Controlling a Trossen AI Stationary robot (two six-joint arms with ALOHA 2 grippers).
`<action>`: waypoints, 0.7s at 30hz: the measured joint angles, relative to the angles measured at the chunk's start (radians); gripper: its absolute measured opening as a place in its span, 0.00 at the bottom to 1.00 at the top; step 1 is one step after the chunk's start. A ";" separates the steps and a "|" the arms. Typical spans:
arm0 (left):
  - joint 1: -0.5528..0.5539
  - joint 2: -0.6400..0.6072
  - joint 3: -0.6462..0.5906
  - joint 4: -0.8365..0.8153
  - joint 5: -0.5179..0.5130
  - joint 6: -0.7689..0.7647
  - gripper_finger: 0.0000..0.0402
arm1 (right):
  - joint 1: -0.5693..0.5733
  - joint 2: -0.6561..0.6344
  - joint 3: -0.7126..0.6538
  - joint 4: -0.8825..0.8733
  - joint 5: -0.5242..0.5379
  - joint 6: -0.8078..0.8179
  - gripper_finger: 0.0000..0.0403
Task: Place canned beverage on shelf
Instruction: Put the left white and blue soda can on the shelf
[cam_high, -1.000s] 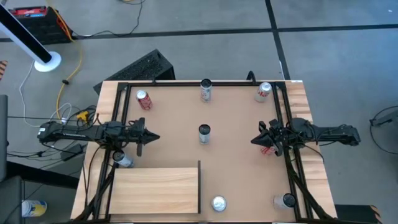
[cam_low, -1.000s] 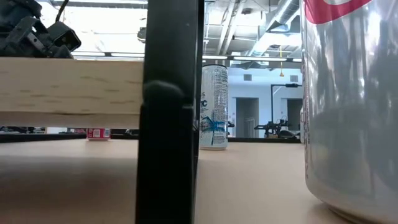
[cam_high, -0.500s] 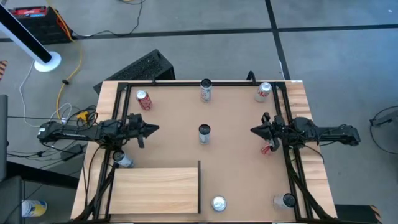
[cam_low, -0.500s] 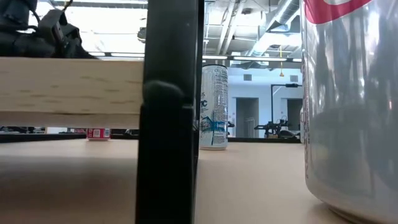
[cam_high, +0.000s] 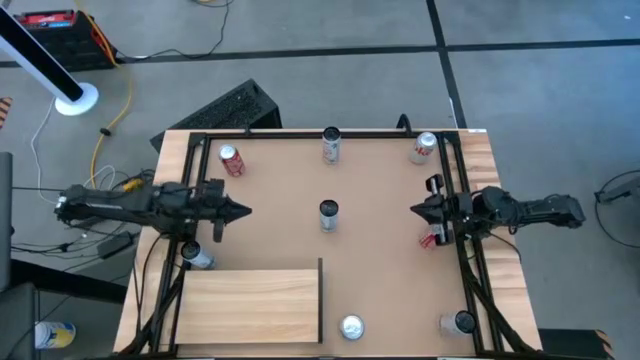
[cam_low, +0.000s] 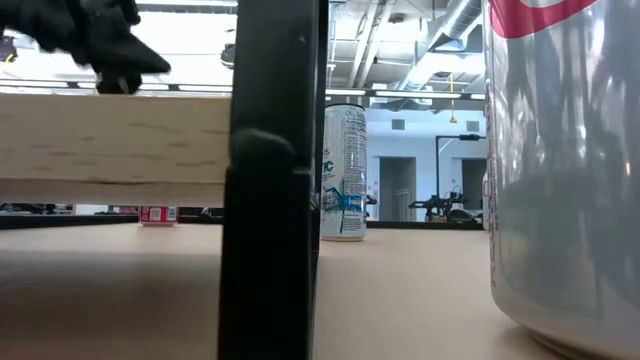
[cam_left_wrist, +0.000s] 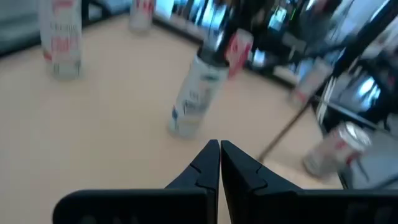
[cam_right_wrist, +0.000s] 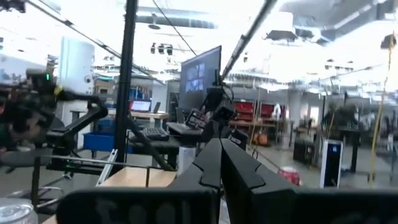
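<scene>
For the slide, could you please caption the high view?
Both arms rise with jaws shut at the brown table's sides; eight cans stand around the empty pale wooden shelf.

Counted from above, 8 drink cans stand on the brown tabletop (cam_high: 380, 250) around 1 pale wooden shelf (cam_high: 250, 305). 1 silver can (cam_high: 351, 327) sits just beside the shelf's black-railed side. 1 can (cam_high: 197, 258) stands by the shelf's far corner. 1 dark-topped can (cam_high: 328, 212) stands mid-table beyond the shelf. 3 cans line the edge farthest from the shelf: 1 red-marked (cam_high: 231, 159), 1 silver (cam_high: 331, 143), 1 red-and-white (cam_high: 424, 148). 1 dark-topped can (cam_high: 460, 323) and 1 red can stand well apart from the shelf.
</scene>
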 joint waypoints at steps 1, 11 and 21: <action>-0.016 0.035 0.069 -0.101 -0.002 -0.023 0.00 | 0.012 0.022 0.003 0.017 -0.004 -0.019 0.08; -0.245 0.450 0.656 -0.977 0.041 -0.416 0.00 | 0.170 0.421 0.035 0.415 -0.026 -0.309 0.08; -0.438 0.633 0.824 -1.186 0.084 -0.413 0.00 | 0.167 0.816 0.267 0.410 -0.020 -0.394 0.08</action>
